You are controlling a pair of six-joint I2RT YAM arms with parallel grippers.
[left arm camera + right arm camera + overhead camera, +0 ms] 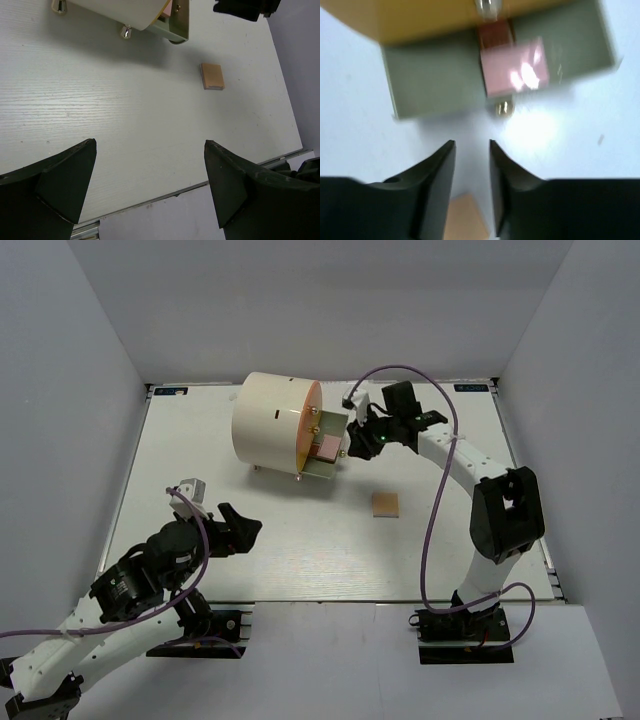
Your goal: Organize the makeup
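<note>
A pink square lies in the open grey-green drawer of the cream cylinder; it also shows in the right wrist view, with a brown piece behind it. A beige square piece lies flat on the table, right of the drawer, and shows in the left wrist view. My right gripper hovers just in front of the drawer, its jaws a little apart and empty. My left gripper is wide open and empty over the near left table.
The large cream cylinder with an orange front and gold knobs lies on its side at the back centre. A gold knob sits on the drawer front. The table's near edge shows low in the left wrist view.
</note>
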